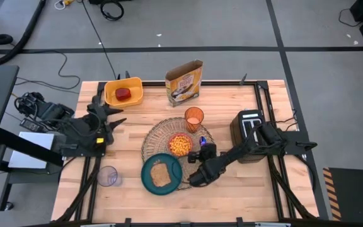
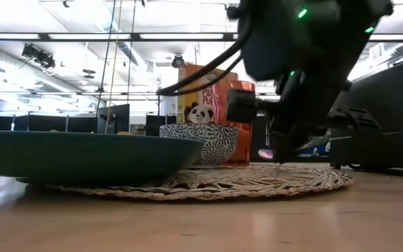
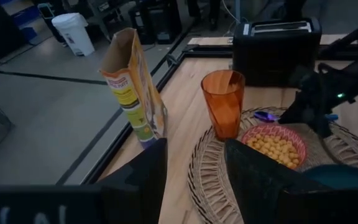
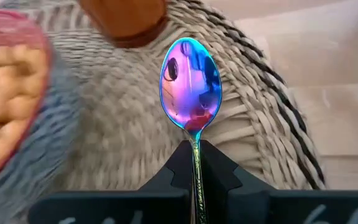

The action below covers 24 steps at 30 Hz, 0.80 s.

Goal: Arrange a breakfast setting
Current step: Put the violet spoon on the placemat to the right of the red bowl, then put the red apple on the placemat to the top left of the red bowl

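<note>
My right gripper (image 4: 194,163) reaches low over the right side of the placemat (image 4: 260,124), pinching the spoon (image 4: 190,84). My left gripper (image 3: 194,168) waits half open at the left.

Even, bright overhead light is cast by ceiling strips (image 2: 82,36); motion blur is seen around the sharp spoon (image 4: 190,84), whose bowl carries glare
</note>
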{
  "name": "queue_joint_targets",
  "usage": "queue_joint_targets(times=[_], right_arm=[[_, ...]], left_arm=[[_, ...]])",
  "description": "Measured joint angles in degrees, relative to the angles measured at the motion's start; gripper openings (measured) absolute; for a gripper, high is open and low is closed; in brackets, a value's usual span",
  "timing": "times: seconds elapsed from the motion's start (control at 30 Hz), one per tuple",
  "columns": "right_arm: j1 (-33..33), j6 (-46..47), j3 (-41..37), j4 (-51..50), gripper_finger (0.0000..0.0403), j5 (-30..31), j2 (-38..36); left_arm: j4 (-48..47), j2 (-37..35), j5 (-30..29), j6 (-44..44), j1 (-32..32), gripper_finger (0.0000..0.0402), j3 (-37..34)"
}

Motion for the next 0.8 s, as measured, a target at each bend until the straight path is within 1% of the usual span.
queue_joint_targets(times=[0.13, 0.53, 0.67, 0.8], right_arm=[[-1.2, -0.8, -0.52, 1.66, 0.0022, -3.66, 0.02], [-1.25, -2.88, 0.12, 3.3, 0.0086, -6.7, 0.0], [-1.07, -4.72, 2.15, 0.99, 0.0105, -7.22, -0.4], [-1.01, -6.92, 5.05, -4.59, 0.0118, -6.91, -2.4]], left_arm=[[-0.04, 0.49, 1.44, -0.45, 0.03, 0.0167, 0.0], [-0.13, 0.47, 1.75, -3.46, 0.16, 0.0167, 0.0], [-1.05, 0.47, 3.99, -7.6, 2.58, 0.0167, 0.0], [-3.59, 0.48, 5.94, -8.6, 6.61, 0.0167, 0.0]])
